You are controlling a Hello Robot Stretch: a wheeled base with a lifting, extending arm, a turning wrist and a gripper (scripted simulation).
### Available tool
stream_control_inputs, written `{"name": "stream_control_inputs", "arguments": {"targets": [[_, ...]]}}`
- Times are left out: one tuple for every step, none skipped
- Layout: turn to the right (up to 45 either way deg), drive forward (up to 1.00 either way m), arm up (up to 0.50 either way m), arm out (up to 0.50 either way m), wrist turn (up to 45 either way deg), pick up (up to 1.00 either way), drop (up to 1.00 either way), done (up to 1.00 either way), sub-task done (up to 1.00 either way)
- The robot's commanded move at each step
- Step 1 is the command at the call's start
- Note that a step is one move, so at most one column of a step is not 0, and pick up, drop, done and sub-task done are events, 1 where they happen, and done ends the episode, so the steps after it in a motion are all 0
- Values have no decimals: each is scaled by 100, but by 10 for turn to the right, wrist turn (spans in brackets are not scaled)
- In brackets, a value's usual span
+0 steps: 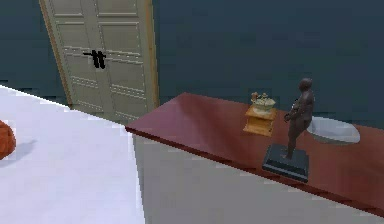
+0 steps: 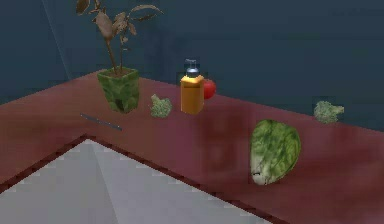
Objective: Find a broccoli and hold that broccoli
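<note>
Arm side view: broccoli on red counter between plant pot and orange bottle; tool state cannot tell.

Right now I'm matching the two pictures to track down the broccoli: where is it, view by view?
Forward view: the red-brown countertop at the right carries a statue, a small wooden box and a pale dish.
Arm side view: broccoli just right of the potted plant; a second green floret near the right edge.
Shared landmark: a red-brown countertop against a dark blue wall.
</note>
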Motion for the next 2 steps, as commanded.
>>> {"name": "stream_control_inputs", "arguments": {"targets": [[0,0,50,0,0,0,0,0,0],[0,0,38,0,0,0,0,0,0]]}}
